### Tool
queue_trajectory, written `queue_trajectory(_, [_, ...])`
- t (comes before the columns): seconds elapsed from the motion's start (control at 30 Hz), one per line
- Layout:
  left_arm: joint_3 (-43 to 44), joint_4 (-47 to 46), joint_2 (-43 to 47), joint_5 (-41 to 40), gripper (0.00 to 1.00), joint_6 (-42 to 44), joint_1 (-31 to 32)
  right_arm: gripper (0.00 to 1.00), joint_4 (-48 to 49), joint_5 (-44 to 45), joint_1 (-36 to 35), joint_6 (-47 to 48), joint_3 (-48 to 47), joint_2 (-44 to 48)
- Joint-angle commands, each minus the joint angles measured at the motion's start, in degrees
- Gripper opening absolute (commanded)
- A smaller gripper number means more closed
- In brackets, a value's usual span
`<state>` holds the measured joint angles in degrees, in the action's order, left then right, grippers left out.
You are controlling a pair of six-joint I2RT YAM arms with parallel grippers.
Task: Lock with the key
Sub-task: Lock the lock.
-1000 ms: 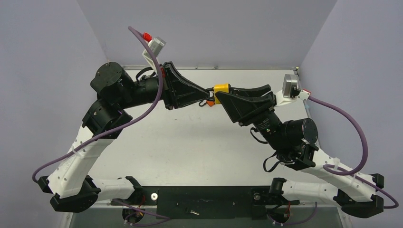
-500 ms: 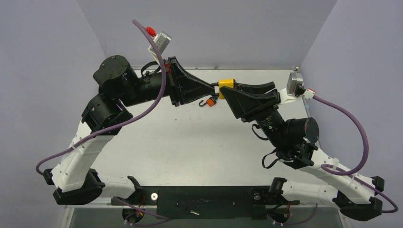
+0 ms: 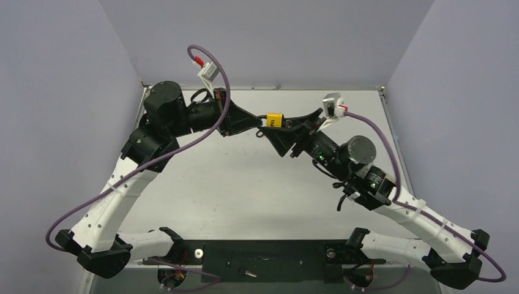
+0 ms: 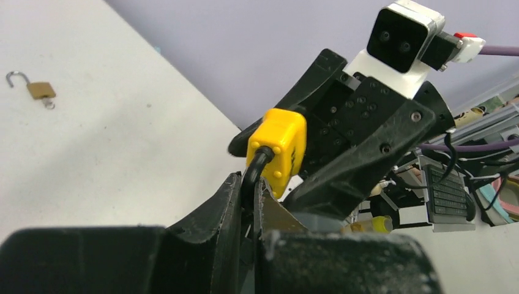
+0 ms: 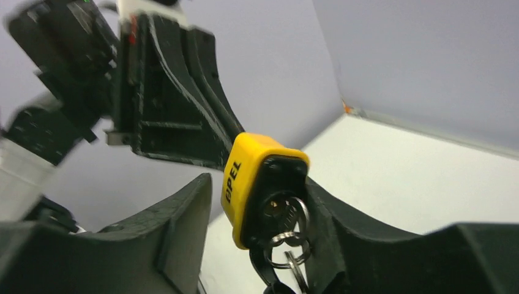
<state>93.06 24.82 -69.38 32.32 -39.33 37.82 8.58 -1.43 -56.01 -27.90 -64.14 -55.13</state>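
A yellow padlock (image 3: 273, 119) hangs in mid-air between both grippers, over the far middle of the table. My left gripper (image 4: 252, 184) is shut on its black shackle (image 4: 257, 164), with the yellow body (image 4: 278, 147) just beyond the fingertips. In the right wrist view the padlock (image 5: 245, 177) shows its keyhole end, with a key (image 5: 287, 211) in the lock and a key ring hanging from it. My right gripper (image 5: 260, 187) is open around the padlock's body, which lies close against the right finger (image 5: 343, 226), while the left finger (image 5: 177, 226) stands apart from it.
A small brass padlock (image 4: 37, 89) with its shackle open lies on the white table (image 3: 245, 184), seen in the left wrist view. Grey walls close in the table on the left, back and right. Purple cables loop over both arms.
Both arms have shifted and the padlock has moved a little left and down. The right wrist has rolled, swinging its camera from the right side to the top.
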Motion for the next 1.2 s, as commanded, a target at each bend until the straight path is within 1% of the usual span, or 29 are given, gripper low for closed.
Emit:
queue_trajectory(0.0, [-5.8,-15.7,1.1,4.4,0.0,-4.6,-5.3,0.52,-11.7,-16.0,2.3,1.2,1.4,-3.8])
queue_trajectory(0.03, [-6.8,-16.3,1.6,5.3,0.0,-5.2,-7.0,0.58,-11.1,-17.7,3.2,0.7,1.6,-3.6])
queue_trajectory(0.07, [-8.8,-17.7,2.4,5.7,0.0,-5.6,-7.8,0.61,-9.8,-18.8,5.5,0.4,2.1,-3.4])
queue_trajectory(0.1, [-9.8,-18.3,3.0,6.1,0.0,-6.4,-9.3,0.66,-8.5,-21.2,6.8,-0.7,2.6,-3.3])
queue_trajectory(0.2, [-12.8,-19.5,4.5,7.7,0.0,-6.7,-11.5,0.74,-2.2,-26.9,14.0,-3.9,5.8,-2.1])
queue_trajectory(0.23, [-13.1,-18.7,4.7,7.8,0.0,-6.1,-12.3,0.78,1.5,-31.3,15.6,-6.3,6.6,-1.9])
queue_trajectory(0.27, [-13.6,-18.3,4.9,7.9,0.0,-5.5,-12.6,0.79,3.4,-33.3,18.5,-7.5,8.1,-1.8])
queue_trajectory(0.3, [-13.8,-17.9,4.9,8.4,0.0,-5.4,-12.9,0.8,7.2,-36.9,19.8,-9.8,8.7,-1.8])
queue_trajectory(0.4, [-14.7,-18.3,5.1,9.7,0.0,-5.8,-13.2,0.82,14.5,-43.0,25.6,-14.1,12.4,-2.1])
queue_trajectory(0.43, [-14.8,-18.4,5.4,10.4,0.0,-5.9,-13.2,0.83,20.4,-45.9,26.6,-17.7,13.3,-2.4])
queue_trajectory(0.47, [-15.1,-18.5,5.6,10.7,0.0,-5.9,-13.2,0.82,23.6,-47.4,28.3,-20.0,14.7,-3.2])
queue_trajectory(0.5, [-15.2,-18.9,5.8,11.3,0.0,-5.9,-13.2,0.81,29.2,-49.5,28.7,-23.8,15.1,-3.8])
queue_trajectory(0.57, [-15.3,-19.2,6.0,11.9,0.0,-6.2,-13.2,0.8,33.9,-51.2,28.9,-27.1,15.0,-6.1])
queue_trajectory(0.63, [-15.3,-19.4,6.0,12.6,0.0,-6.2,-13.2,0.76,36.2,-51.8,27.8,-28.8,13.9,-7.1])
queue_trajectory(0.7, [-15.2,-19.4,6.1,12.9,0.0,-6.0,-13.2,0.71,35.4,-51.7,27.0,-28.3,13.1,-7.3])
queue_trajectory(0.77, [-15.1,-19.5,6.2,13.3,0.0,-6.2,-13.2,0.57,34.0,-51.6,26.5,-27.5,12.6,-6.9])
queue_trajectory(0.87, [-15.1,-20.1,6.4,13.7,0.0,-6.7,-13.2,0.49,30.7,-51.0,25.8,-25.5,12.4,-6.1])
queue_trajectory(0.9, [-15.1,-20.4,6.4,13.8,0.0,-7.0,-13.2,0.42,29.8,-50.7,25.6,-24.9,12.4,-5.6])
queue_trajectory(1.07, [-15.1,-21.5,6.4,14.2,0.0,-7.8,-13.2,0.3,26.5,-49.7,25.3,-23.0,12.3,-4.4])
queue_trajectory(1.1, [-15.2,-21.6,6.5,14.3,0.0,-8.1,-13.2,0.25,26.1,-49.7,25.2,-22.7,12.2,-4.4])
queue_trajectory(1.13, [-15.4,-21.9,6.5,14.4,0.0,-8.1,-13.2,0.23,24.9,-49.3,25.2,-22.1,12.0,-4.3])
queue_trajectory(1.17, [-15.4,-22.0,6.5,14.5,0.0,-8.3,-13.2,0.15,24.3,-48.9,25.1,-21.7,11.9,-4.2])
